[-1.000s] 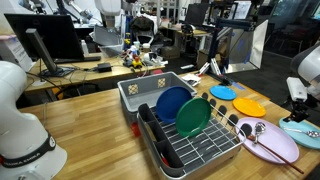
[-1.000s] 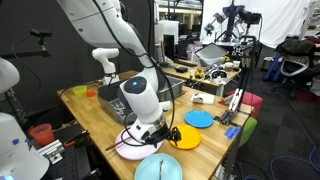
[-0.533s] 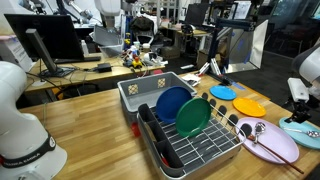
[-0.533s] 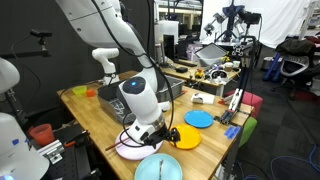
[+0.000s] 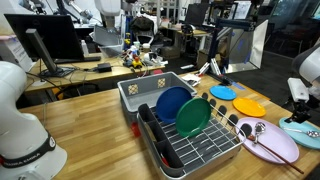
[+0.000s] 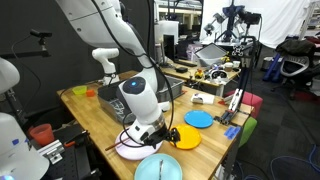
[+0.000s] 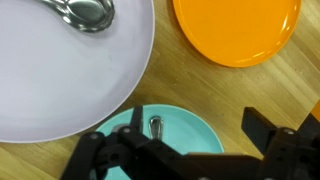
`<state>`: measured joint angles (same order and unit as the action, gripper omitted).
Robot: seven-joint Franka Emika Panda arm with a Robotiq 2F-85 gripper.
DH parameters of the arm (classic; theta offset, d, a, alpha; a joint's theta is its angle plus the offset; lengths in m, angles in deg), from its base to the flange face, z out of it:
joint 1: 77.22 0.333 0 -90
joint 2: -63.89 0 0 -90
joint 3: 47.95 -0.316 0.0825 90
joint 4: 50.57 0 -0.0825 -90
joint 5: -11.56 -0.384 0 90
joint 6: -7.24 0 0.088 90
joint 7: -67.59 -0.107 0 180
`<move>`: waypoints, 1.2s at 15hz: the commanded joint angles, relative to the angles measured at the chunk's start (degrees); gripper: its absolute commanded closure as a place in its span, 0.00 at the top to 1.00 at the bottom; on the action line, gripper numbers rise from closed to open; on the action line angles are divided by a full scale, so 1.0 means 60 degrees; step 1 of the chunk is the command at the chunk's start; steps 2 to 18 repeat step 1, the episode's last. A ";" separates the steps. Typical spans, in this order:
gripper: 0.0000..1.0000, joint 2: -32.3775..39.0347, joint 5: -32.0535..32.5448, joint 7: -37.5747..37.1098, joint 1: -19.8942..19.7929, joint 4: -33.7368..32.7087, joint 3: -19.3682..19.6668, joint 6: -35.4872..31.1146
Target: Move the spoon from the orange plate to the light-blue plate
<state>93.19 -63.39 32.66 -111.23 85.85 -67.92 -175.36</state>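
On the wooden desk (image 5: 90, 110), an exterior view: six plates. A dark-blue plate (image 5: 170, 102) and a green plate (image 5: 192, 117) stand upright in the dish rack (image 5: 205, 150). Lying flat are a small blue plate (image 5: 222, 92), the orange plate (image 5: 248, 105), a pink-lilac plate (image 5: 275, 146) and, at the frame's edge, the light-blue plate (image 5: 300, 130).
Spoons in that view: one silver spoon (image 5: 250, 130) on the pink-lilac plate, another on the light-blue plate.
Across the desk, an exterior view: four flat plates, namely the pink-lilac (image 6: 124, 151), the orange (image 6: 186, 137), the small blue (image 6: 200, 118) and the light-blue (image 6: 160, 168). The white arm (image 6: 140, 95) bends low over them and hides part of the pink-lilac one.
Wrist view, plates: three, with the pink-lilac (image 7: 70, 85) upper left, the orange (image 7: 237, 30) upper right and the light-blue (image 7: 185, 128) below them.
Wrist view, spoons: two, the silver one (image 7: 82, 12) on the pink-lilac plate and the spoon (image 7: 154, 125) on the light-blue plate.
Spoon's look: slim, with a small oval handle tip of dull grey sheen; its bowl lies under the pincer's links, out of sight.
Pincer (image 7: 178, 140): spread wide, its dark fingers (image 7: 275, 145) on either side of the spoon, gripping nothing.
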 commanded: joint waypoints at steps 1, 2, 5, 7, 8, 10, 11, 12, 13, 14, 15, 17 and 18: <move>1.00 0.0000 0.0000 0.0000 0.0000 0.0000 0.0000 0.0000; 1.00 0.0000 0.0000 0.0000 0.0000 0.0000 0.0000 0.0000; 1.00 0.0000 0.0000 0.0000 0.0000 0.0000 0.0000 0.0000; 1.00 0.0000 0.0000 0.0000 0.0000 0.0000 0.0000 0.0000; 1.00 0.0000 0.0000 0.0000 0.0000 0.0000 0.0000 0.0000; 1.00 0.0000 0.0000 0.0000 0.0000 0.0000 0.0000 0.0000; 1.00 0.0000 0.0000 0.0000 0.0000 0.0000 0.0000 0.0000; 1.00 0.0000 0.0000 0.0000 0.0000 0.0000 0.0000 0.0000; 1.00 0.0000 0.0000 0.0000 0.0000 0.0000 0.0000 0.0000; 1.00 0.0000 0.0000 0.0000 0.0000 0.0000 0.0000 0.0000; 1.00 0.0000 0.0000 0.0000 0.0000 0.0000 0.0000 0.0000; 1.00 0.0000 0.0000 0.0000 0.0000 0.0000 0.0000 0.0000; 1.00 0.0000 0.0000 0.0000 0.0000 0.0000 0.0000 0.0000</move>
